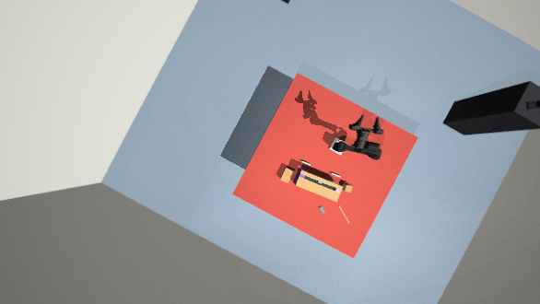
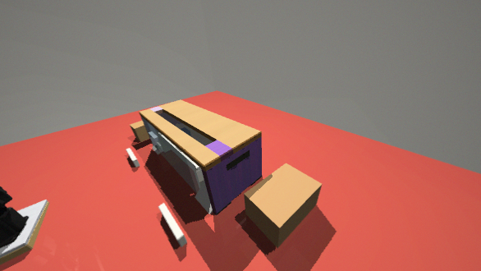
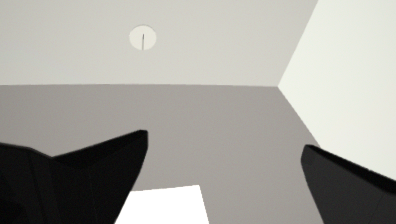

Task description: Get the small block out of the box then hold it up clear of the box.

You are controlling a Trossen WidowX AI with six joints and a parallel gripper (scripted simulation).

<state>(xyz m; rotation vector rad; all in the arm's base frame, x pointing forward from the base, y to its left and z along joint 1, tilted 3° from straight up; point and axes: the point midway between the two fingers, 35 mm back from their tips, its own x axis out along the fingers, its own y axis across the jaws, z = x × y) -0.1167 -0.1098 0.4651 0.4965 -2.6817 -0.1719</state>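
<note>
The box [image 1: 318, 190] [image 2: 230, 129] stands on the red table [image 1: 276, 143] [image 2: 369, 197], with a wooden top, a long top slot, a purple end wall and a clear front. A small blue thing [image 1: 320, 182] [image 2: 185, 131] shows through the slot; it may be the block, but its exact place on the shelf is unclear. My gripper [image 1: 369, 118] [image 3: 226, 146] is open and empty, raised on the clear-front side, well away from the box. In the wrist view only room surfaces show beyond the fingers.
Wooden blocks [image 1: 287, 174] [image 2: 283, 197] stand off both box ends. Two white bars [image 1: 335, 174] [image 2: 172, 226] lie before the clear front. Behind the box lie a small teal piece [image 1: 322, 209] and a thin stick [image 1: 344, 215]. The arm's base plate [image 2: 34, 222] is on the clear-front side.
</note>
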